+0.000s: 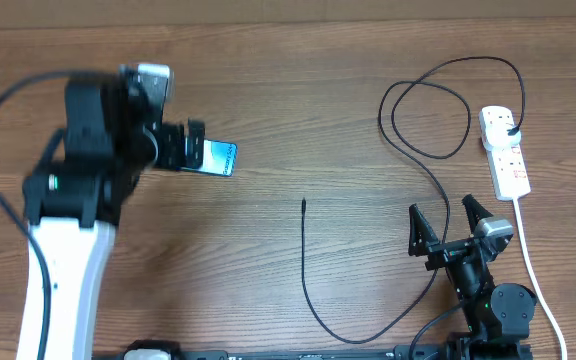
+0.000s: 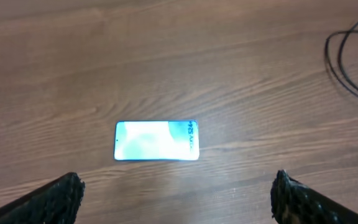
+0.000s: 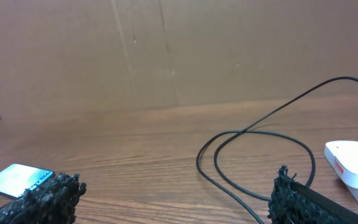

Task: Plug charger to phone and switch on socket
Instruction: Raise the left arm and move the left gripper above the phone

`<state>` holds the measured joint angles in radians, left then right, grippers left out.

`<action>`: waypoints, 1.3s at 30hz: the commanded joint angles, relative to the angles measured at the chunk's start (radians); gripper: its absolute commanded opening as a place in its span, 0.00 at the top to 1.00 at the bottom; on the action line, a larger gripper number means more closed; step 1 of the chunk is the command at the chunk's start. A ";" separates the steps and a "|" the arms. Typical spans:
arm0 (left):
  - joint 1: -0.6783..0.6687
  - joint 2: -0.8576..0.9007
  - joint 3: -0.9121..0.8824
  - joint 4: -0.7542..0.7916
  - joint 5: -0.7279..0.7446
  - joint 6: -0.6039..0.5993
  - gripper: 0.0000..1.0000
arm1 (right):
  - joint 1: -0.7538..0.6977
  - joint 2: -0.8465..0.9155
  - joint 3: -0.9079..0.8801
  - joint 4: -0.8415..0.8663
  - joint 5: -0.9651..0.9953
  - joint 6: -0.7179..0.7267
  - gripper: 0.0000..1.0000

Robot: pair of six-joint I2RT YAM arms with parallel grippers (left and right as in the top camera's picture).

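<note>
The phone (image 1: 220,158) lies flat on the wooden table at the left, its screen glowing light blue. My left gripper (image 1: 186,147) hovers over its left end, open and holding nothing. In the left wrist view the phone (image 2: 157,141) sits just ahead of the gap between the fingers (image 2: 61,199). The charger (image 1: 313,290) is a thin black cable; its free tip (image 1: 304,203) rests mid-table. It loops right to a black plug (image 1: 509,128) in the white socket (image 1: 505,152). My right gripper (image 1: 446,225) stands open near the loop, holding nothing.
A brown cardboard wall (image 3: 166,56) stands behind the table's far edge. The socket's thick white cord (image 1: 533,275) runs down past the right arm's base. In the right wrist view the cable loop (image 3: 253,140) lies ahead, the socket (image 3: 353,165) right and the phone (image 3: 14,180) far left.
</note>
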<state>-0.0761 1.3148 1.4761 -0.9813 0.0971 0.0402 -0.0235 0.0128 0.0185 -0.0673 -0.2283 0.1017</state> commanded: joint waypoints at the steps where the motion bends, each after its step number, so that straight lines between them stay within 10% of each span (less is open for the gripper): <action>1: 0.003 0.103 0.148 -0.050 -0.013 0.007 0.00 | 0.006 -0.010 -0.011 0.005 0.007 0.003 0.00; 10: 0.003 0.170 0.158 -0.074 0.121 -0.012 0.01 | 0.006 -0.010 -0.011 0.005 0.007 0.003 0.00; 23: 0.005 0.215 0.161 -0.062 -0.124 -0.669 0.00 | 0.006 -0.010 -0.011 0.005 0.007 0.003 0.00; 39: 0.005 0.586 0.497 -0.274 -0.095 -0.893 0.00 | 0.006 -0.010 -0.011 0.005 0.007 0.003 0.00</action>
<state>-0.0761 1.8503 1.9228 -1.2400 -0.0044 -0.8001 -0.0235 0.0128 0.0185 -0.0681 -0.2287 0.1013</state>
